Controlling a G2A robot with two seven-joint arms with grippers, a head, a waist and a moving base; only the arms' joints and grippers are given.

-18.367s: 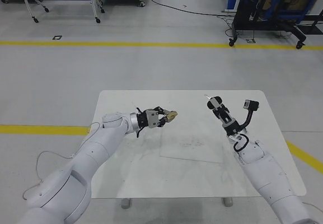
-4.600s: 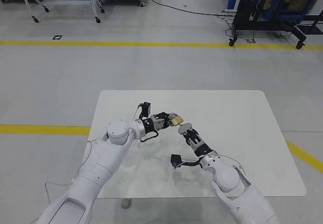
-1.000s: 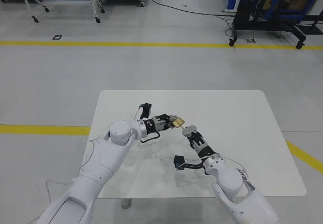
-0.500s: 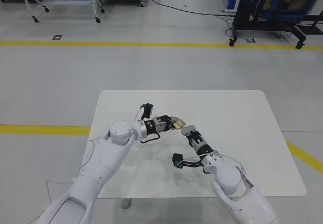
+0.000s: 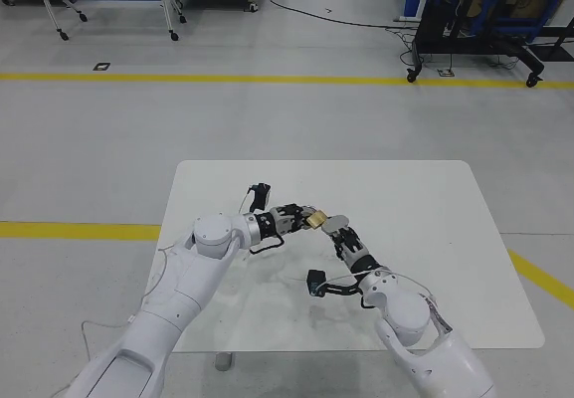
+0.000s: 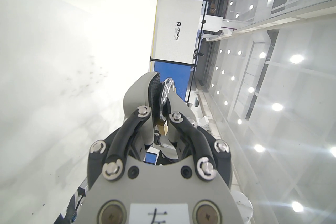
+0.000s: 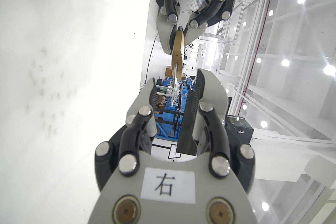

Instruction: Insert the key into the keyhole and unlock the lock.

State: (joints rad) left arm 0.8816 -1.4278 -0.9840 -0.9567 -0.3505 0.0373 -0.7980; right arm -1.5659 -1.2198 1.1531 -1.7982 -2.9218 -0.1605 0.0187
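My left gripper (image 5: 301, 218) is shut on a brass padlock (image 5: 314, 216) and holds it above the middle of the white table (image 5: 426, 199). In the right wrist view the padlock (image 7: 179, 45) sticks out from the left gripper (image 7: 178, 30). A silver key (image 7: 175, 72) stands in the padlock's end. My right gripper (image 7: 174, 83) faces it, open, with a finger on either side of the key and clear of it. In the top view the right gripper (image 5: 335, 226) sits just right of the lock. The left wrist view shows brass (image 6: 162, 128) between the shut fingers.
The tabletop (image 7: 65, 64) beneath both grippers bears faint dark scuff marks and nothing else. The two arms meet near the table's centre. Yellow floor lines (image 5: 267, 78) and wheeled frames lie far beyond the table.
The right gripper has edged up and closer to the padlock over the last second. The left arm and the lock have shifted a little.
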